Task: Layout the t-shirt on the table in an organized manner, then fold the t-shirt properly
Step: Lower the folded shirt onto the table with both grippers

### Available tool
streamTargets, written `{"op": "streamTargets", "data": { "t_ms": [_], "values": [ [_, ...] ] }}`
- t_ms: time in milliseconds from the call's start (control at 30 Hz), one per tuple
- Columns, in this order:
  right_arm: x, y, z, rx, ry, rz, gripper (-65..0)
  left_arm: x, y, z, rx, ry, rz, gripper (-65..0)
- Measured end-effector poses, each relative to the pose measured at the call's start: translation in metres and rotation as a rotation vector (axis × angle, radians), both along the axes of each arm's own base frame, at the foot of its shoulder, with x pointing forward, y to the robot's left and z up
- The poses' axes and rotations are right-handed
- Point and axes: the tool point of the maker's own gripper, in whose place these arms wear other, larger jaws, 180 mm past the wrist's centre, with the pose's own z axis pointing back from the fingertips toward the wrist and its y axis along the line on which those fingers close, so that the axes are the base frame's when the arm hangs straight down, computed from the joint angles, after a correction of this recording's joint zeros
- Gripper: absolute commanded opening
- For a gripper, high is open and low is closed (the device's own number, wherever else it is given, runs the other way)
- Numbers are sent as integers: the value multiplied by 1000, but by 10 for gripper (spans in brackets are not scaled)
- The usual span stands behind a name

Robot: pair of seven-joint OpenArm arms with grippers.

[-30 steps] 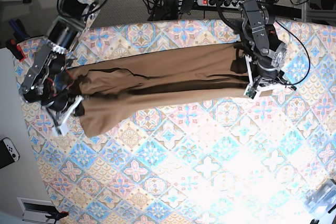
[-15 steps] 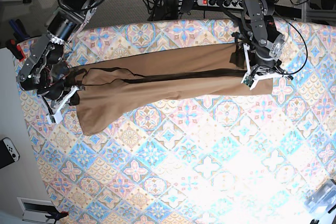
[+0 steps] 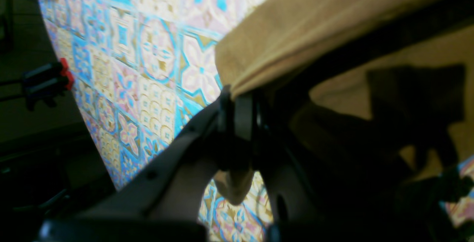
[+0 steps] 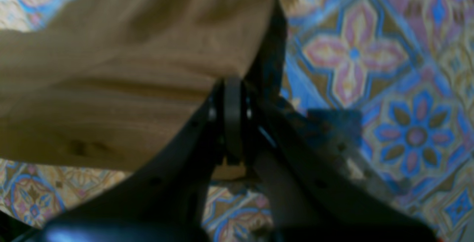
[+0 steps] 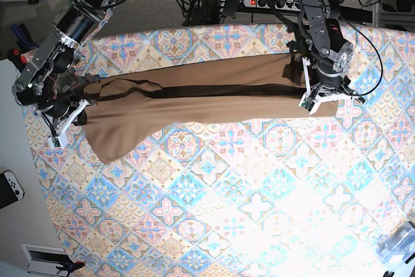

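T-shirt [image 5: 194, 98] hanging stretched between both grippers over the table [image 5: 259, 212].
Left gripper [image 5: 316, 104] is pinching its 3 o'clock end, right gripper [image 5: 67, 120] clamping its 9 o'clock end.

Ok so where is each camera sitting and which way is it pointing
Base: overhead, looking down on the table, the stretched t-shirt and both arms.
Left wrist: on the left arm, looking along the left tool, shut on the t-shirt's edge.
Right wrist: on the right arm, looking along the right tool, shut on the t-shirt's other end.
Shared: all three show t-shirt and patterned table.
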Motion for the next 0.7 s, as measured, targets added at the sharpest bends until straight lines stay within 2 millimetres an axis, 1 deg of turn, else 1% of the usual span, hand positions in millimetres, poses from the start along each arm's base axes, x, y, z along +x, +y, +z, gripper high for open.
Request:
{"op": "streamTargets", "data": {
  "t_ms": [133, 267, 400, 500, 600, 633, 700],
  "values": [
    [7, 0, 12, -9, -45, 2, -650, -2, 5, 1, 33, 8, 7, -650],
    [4, 0, 10, -14, -36, 2, -650, -7, 7, -2, 44, 25, 11, -650],
    [4, 0, 10, -13, -37, 2, -650, -24, 6, -13, 40, 73, 10, -650],
    [-2, 1, 4, -8, -21, 3, -650, -28, 0, -19, 18, 82, 20, -650],
    [-17, 0, -9, -14, 33, 3, -650, -35, -6, -37, -11, 134, 27, -650],
    [-19, -1, -11, -18, 44, 2, -650, -38, -7, -43, -16, 152, 27, -650],
    [-16, 0, -10, -15, 33, 2, -650, -42, -5, -48, -14, 169, 33, -650]
  ]
}}
